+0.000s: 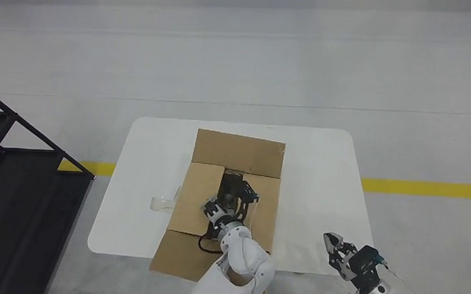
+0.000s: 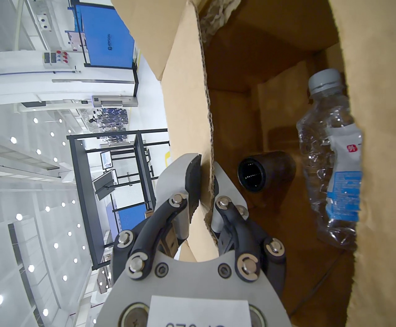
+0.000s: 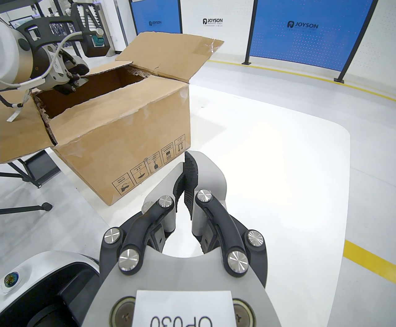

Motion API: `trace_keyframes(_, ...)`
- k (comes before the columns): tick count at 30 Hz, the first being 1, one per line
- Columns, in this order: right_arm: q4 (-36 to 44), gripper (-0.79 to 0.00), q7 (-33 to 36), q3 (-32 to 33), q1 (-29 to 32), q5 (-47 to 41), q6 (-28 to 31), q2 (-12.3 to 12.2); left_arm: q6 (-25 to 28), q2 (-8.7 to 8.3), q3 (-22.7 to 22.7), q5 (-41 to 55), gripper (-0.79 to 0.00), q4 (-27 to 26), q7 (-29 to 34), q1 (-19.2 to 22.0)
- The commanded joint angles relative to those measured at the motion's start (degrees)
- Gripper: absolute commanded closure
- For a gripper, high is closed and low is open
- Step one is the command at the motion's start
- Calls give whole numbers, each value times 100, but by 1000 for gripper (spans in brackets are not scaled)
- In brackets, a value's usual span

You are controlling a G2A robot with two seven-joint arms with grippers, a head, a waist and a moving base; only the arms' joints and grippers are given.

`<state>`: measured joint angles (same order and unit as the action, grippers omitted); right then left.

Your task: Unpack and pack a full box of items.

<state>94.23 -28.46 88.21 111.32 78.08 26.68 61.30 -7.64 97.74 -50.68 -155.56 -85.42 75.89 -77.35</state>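
1. Box sits in the middle of the table with its flaps folded out. There's stuff inside, so I'd say I'm in the unpacking half, early on.
2. Nearest me, off the near right corner of the table, the right gripper is pinched fully closed on nothing, well apart from the box. That's my free picker.
3. The left gripper is clamped tight on a ragged cardboard edge at the box's left rim. I can't tell whether it's the wall or a flap. My read is that it's steadying the box. That edge looks torn, so I'd go gentle: a yank could rip it or drag the whole box.
4. Inside, a black cylinder lies on its side on the bottom. Near it, a clear bottle with a grey cap rests against a side wall.
5. I'd bring the right one in from above, open it before it passes the rim, and take the bottle around its body. It's thin plastic, so a light squeeze. The cylinder will probably roll, so I'd grip it across the barrel.
6. Left of the box there's a small clear thing on the table, and I can't make out what it is. I'd set things down on the right side instead.
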Motion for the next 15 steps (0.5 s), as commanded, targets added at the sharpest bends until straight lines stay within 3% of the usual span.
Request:
trace_keyframes(1, -2, 0, 2, 14, -9, -6, 5, -1, -122, 4, -28, 199, 0, -107, -84, -11)
trace_keyframes(15, -132, 0, -5, 131, -147, -55, 75, -8, -1215, 108, -291, 2005, 0, -1292, -157, 151)
